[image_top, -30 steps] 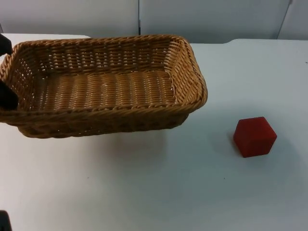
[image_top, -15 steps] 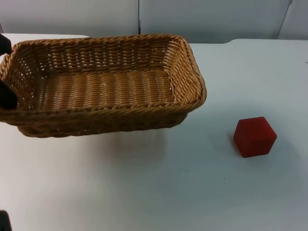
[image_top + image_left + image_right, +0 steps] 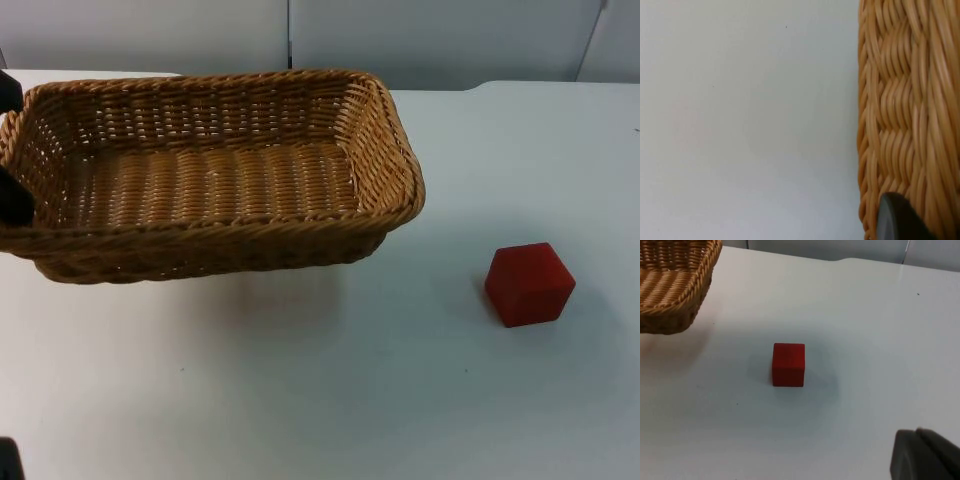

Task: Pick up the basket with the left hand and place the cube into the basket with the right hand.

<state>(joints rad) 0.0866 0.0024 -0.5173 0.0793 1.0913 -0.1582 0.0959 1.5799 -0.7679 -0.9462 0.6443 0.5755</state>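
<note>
One red cube [image 3: 529,284] sits nearest on the white table [image 3: 330,390], alone and well apart from the wicker basket [image 3: 215,175]. It looks rigid, small and probably light, with flat matte faces that should not slip; I judge that two opposite side faces make the best hold, fingers coming straight down over it. In the right wrist view the cube [image 3: 788,364] lies ahead of the right gripper [image 3: 925,457], which waits off it and touches nothing; whether its fingers are open I cannot tell. Farther back the basket hangs clear of the table, held up by the left gripper, casting a soft shadow beneath. Woven cane is stiff but light and a little springy, so the rolled rim is the place to pinch. The left gripper [image 3: 12,150] is clamped there on the basket's left end wall, one black fingertip [image 3: 897,220] pressed against the weave.
</note>
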